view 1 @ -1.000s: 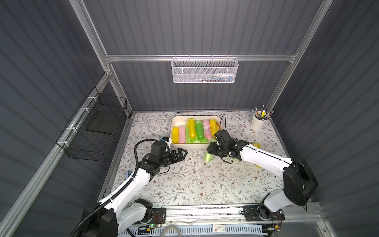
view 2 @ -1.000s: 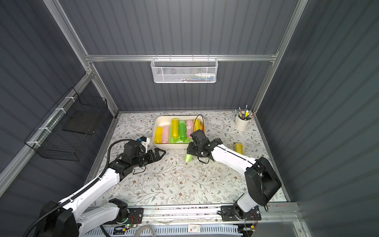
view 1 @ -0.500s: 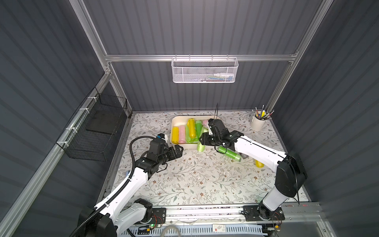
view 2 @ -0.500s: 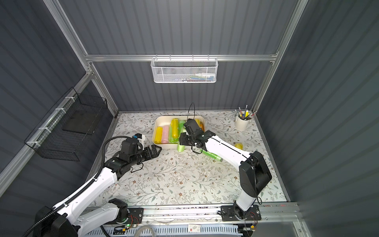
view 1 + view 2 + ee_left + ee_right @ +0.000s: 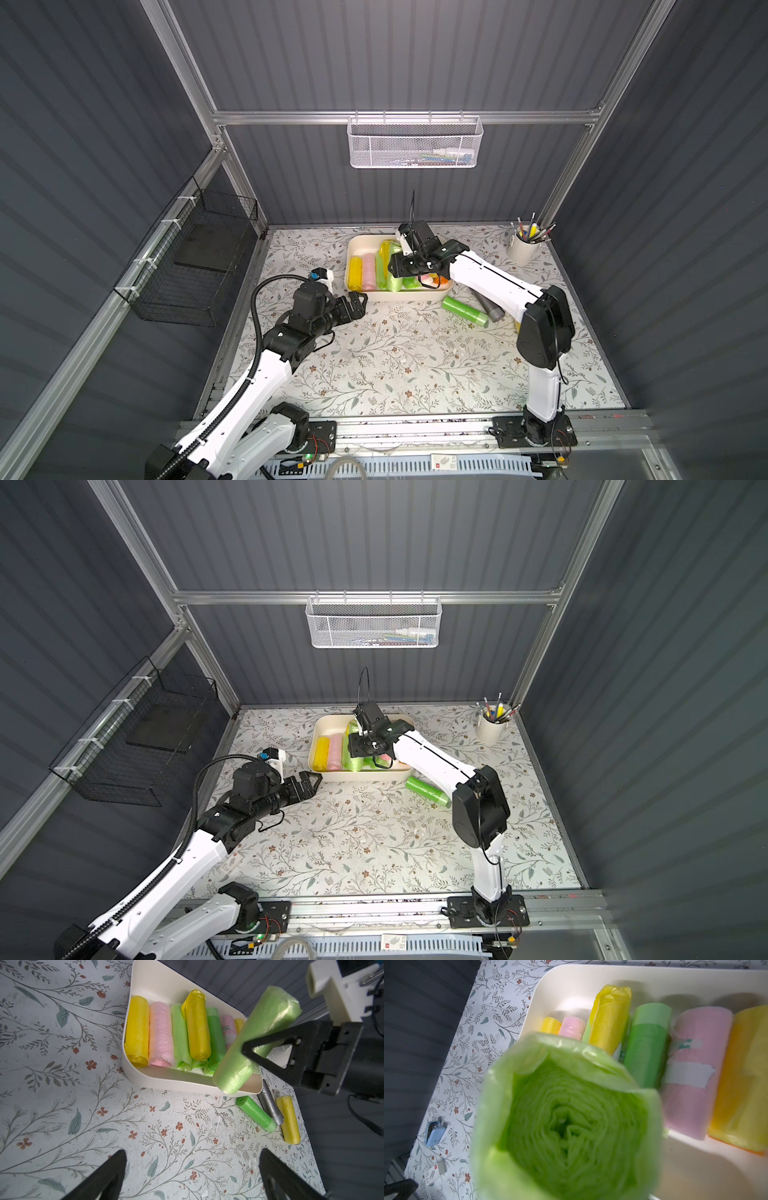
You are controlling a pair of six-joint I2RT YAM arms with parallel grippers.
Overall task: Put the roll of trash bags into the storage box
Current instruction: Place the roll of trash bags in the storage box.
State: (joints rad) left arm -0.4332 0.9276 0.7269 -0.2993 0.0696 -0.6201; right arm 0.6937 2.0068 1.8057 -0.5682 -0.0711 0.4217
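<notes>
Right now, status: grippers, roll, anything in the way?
Left gripper open, over table near storage box. Right gripper shut on light green roll, tilted above the box. Box crowded with rolls; right arm blocking part of it.

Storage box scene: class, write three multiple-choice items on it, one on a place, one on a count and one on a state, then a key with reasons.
1. Where is the light green roll?
A. Beside the pen cup
B. In the air over the storage box
C. In the black wire basket

2. How many rolls lie on the table outside the box?
A. One
B. Five
C. Three

3. How does the left gripper stand?
A. Open and empty
B. Shut on a pink roll
C. Shut on the box rim

Key:
1 B: the right gripper grips it above the rolls already in the box.
2 C: a green roll, a grey roll and a yellow roll lie together beside the box.
3 A: its fingers stand wide apart with only table between them.
</notes>
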